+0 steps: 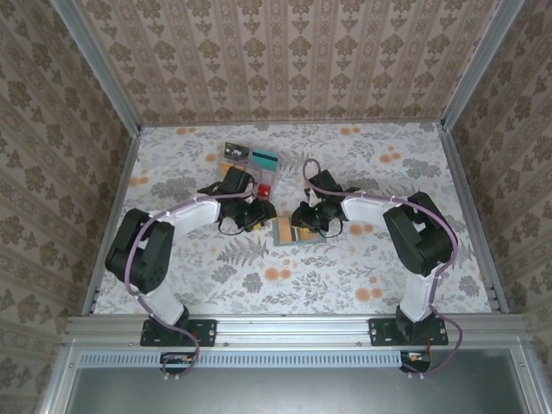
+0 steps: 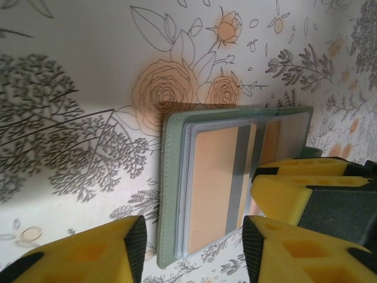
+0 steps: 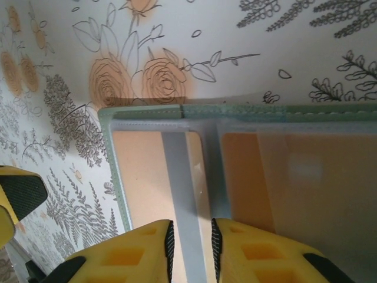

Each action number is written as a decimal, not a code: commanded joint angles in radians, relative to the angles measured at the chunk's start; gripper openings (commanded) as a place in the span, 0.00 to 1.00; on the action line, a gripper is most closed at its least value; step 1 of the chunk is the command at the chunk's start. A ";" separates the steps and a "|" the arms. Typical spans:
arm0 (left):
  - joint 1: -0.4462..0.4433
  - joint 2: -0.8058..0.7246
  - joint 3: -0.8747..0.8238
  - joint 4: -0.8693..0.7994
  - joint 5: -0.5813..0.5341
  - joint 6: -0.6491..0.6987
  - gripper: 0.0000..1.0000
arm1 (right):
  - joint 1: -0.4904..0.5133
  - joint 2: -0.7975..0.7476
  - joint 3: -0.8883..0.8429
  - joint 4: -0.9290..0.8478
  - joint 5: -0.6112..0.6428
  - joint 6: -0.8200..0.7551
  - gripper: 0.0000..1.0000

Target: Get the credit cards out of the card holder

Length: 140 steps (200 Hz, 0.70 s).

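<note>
Right gripper (image 3: 189, 250) is almost closed astride the card holder (image 3: 247, 112), on its middle strip (image 3: 182, 177) — grip unclear; left gripper (image 2: 194, 242) is half open over its end.

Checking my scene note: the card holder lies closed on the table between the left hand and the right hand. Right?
No. The card holder lies open, not closed, on the table between the left hand and the right hand; the right wrist view shows its inside.
</note>
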State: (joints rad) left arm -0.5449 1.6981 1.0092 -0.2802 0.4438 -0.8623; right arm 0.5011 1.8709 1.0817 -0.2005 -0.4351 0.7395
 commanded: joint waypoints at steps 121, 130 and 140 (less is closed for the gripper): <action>-0.070 0.143 0.063 0.029 -0.030 -0.037 0.21 | -0.022 0.031 -0.037 0.049 -0.047 -0.024 0.19; -0.071 0.148 0.064 0.028 -0.029 -0.037 0.18 | -0.022 0.030 -0.041 0.053 -0.048 -0.025 0.19; -0.072 0.155 0.064 0.020 -0.032 -0.039 0.17 | -0.024 0.031 -0.046 0.058 -0.048 -0.019 0.19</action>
State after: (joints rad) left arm -0.6083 1.8263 1.0561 -0.2531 0.4206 -0.8951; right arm 0.4839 1.8816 1.0561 -0.1585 -0.4587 0.7292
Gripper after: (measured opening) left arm 0.185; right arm 0.193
